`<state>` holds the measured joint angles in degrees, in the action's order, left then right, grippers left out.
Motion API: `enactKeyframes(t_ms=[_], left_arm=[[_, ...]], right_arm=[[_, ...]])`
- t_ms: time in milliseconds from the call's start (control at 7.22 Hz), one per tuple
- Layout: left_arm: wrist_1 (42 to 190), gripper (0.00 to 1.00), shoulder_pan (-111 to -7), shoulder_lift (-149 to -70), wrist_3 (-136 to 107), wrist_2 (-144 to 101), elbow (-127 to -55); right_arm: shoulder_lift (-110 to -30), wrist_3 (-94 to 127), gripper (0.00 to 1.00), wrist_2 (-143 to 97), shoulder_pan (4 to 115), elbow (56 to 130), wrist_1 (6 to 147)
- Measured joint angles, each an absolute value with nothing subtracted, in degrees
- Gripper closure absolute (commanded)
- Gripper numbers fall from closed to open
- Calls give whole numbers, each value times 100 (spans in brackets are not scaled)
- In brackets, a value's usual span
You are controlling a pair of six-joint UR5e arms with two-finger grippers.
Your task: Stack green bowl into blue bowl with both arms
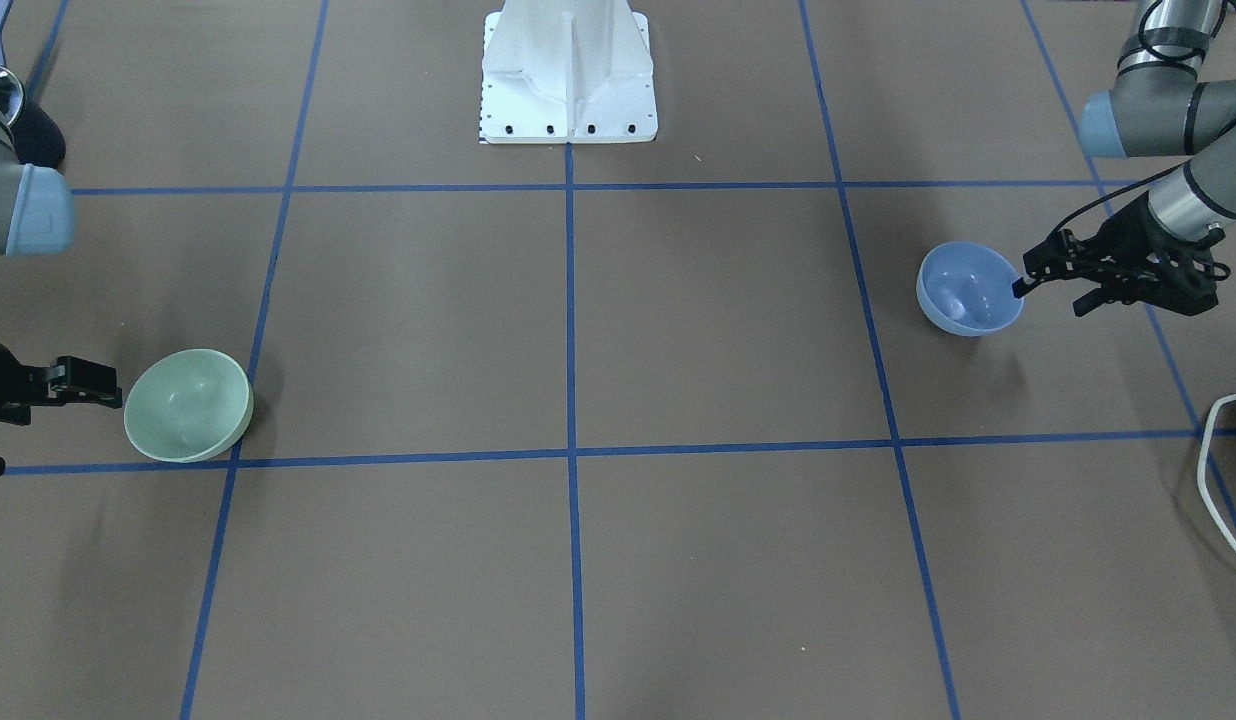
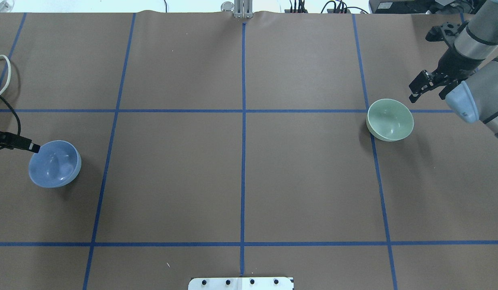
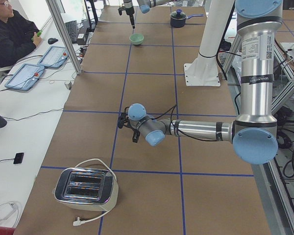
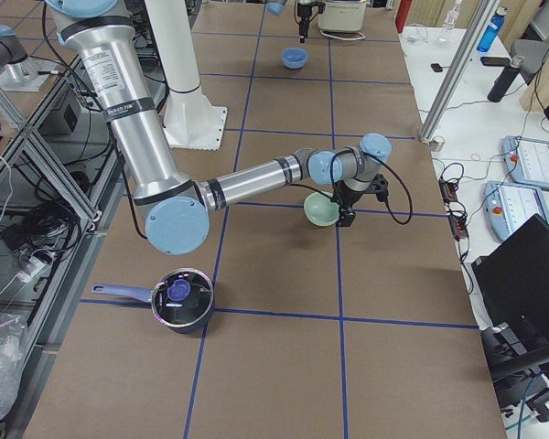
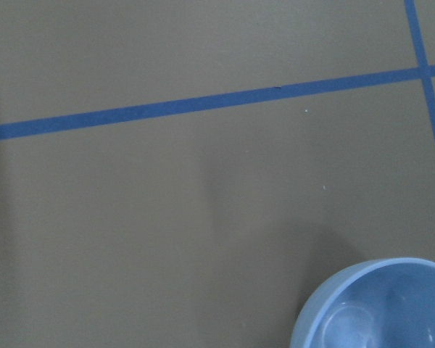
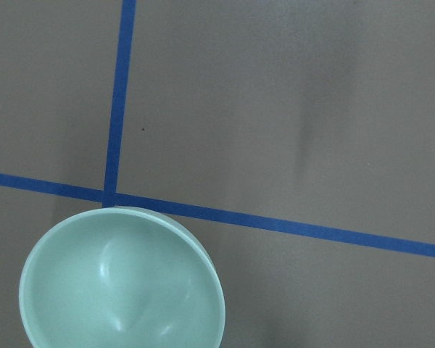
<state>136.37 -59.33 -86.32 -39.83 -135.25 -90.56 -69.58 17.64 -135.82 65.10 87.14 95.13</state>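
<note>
The pale blue bowl [image 1: 968,290] stands upright on the brown table on my left side, also in the overhead view [image 2: 54,164]. My left gripper [image 1: 1050,297] hangs open and empty just outside the bowl's rim, with one fingertip [image 2: 34,148] over the rim's edge. The mint-green bowl [image 1: 188,405] stands upright on my right side, also in the overhead view [image 2: 390,120]. My right gripper [image 1: 38,425] is open and empty, just outside that bowl's rim and apart from it. Each wrist view shows its bowl [image 5: 380,308] [image 6: 123,283] at the bottom edge, with no fingers in view.
The white pedestal base [image 1: 568,80] stands at the table's robot side. A toaster [image 3: 85,188] with a white cable [image 1: 1218,480] sits beyond the blue bowl. A lidded pot [image 4: 181,300] sits at the right end. An operator [image 3: 10,34] sits beside the table.
</note>
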Motion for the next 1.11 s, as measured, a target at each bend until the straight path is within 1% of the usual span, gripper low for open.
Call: enactKeyframes(t_ms=[415,831,1108], left_arm=[[13719,2,-5591,-8670,-4268,-13293,-9051],[13725,2,-5565,-8682,-4296,-13274,-9055],[13734,3,-5564,-8683,-4298,-13279,-9060]], right_arm=[[-6891,1773,3,-13577,6365,8598,9492],[-6813,1775,3,-13561,6285,7802,8606],[-6798,1856,3,-13567,6208,7582,8321]])
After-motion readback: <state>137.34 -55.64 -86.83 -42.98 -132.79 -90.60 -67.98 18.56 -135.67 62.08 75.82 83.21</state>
